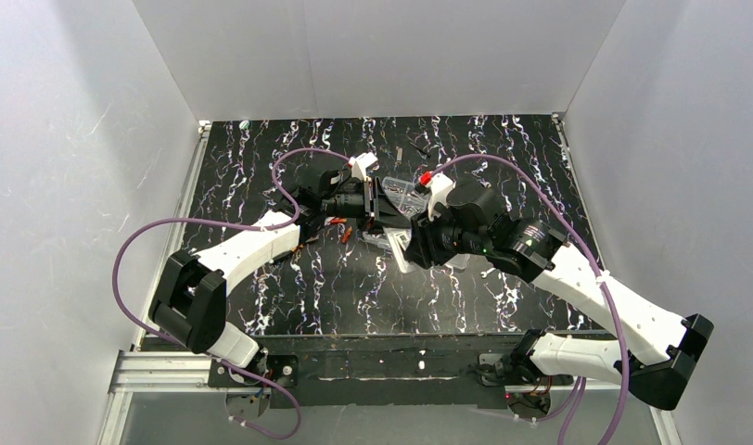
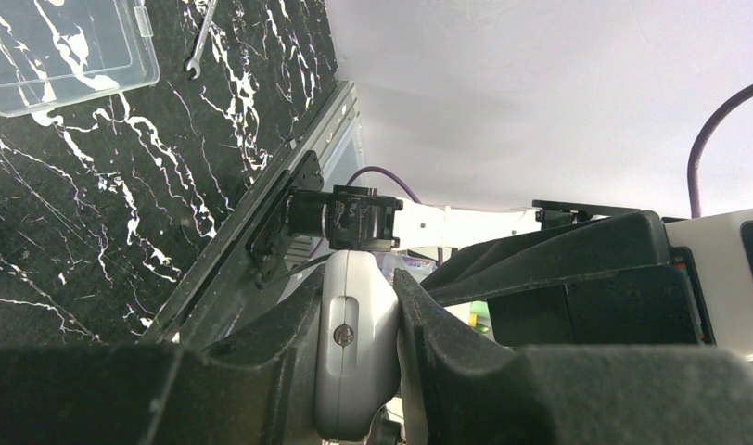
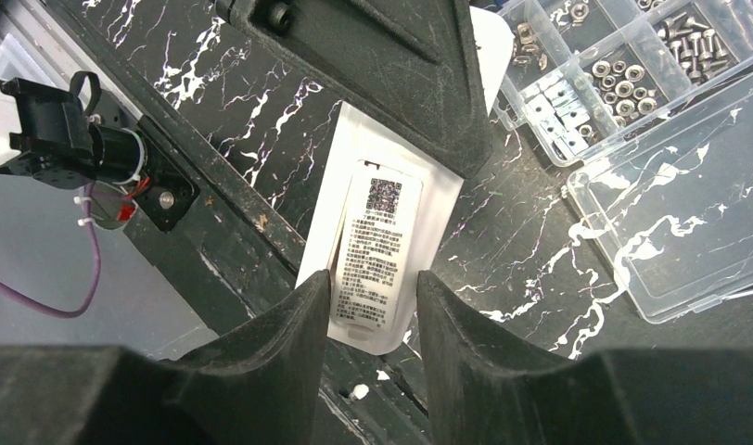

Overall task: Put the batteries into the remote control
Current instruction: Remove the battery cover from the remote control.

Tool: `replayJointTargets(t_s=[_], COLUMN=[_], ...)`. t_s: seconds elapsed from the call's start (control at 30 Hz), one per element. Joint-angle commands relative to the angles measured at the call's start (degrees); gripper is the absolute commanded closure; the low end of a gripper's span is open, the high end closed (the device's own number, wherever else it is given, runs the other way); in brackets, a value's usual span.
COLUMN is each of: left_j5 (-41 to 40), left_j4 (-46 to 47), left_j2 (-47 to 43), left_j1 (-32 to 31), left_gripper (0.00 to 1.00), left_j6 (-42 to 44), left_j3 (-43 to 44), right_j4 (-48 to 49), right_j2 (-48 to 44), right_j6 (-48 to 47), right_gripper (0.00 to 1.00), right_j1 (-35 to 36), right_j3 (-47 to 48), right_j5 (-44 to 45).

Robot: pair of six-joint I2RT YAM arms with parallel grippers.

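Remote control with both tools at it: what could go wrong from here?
1. The left tool grips the remote control by one end only. If the right tool, whose fingers flank the labelled end, squeezes or pulls off-axis, the remote may twist or slip out.
2. The open compartment box of small hardware lies right beside it. A dropped remote or a swinging arm could scatter the parts.

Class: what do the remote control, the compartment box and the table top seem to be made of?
Remote control: likely matte white plastic, with a printed paper label. Compartment box: clear glossy plastic; the screws show through. Table top: black, white-veined, marble look, possibly a printed sheet.
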Motion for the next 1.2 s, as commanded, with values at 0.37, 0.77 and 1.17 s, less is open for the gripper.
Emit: replayJointTargets(t_s=[0.37,0.77,1.17], left_j5=[3.1,2.8,2.5], left_j4=[2.9,2.8,-2.1], left_j2=[0.1,0.1,-0.9], left_j1=[-0.2,-0.3,-0.2], left_gripper=[1.0,1.0,1.0], left_j6=[-0.9,-1.1,2.0], left_j3=[1.3,0.9,1.2], right_j4=[-0.6,0.8,-2.5], right_j2=[-3.4,-7.1,-6.5], right_j6=[-0.3,0.9,7.4], right_gripper=[0.6,0.65,0.58], right_j1=[0.3,-0.8,-6.6], right_j3=[3.2,2.0,-0.6], right_j5=[1.0,3.8,11.3])
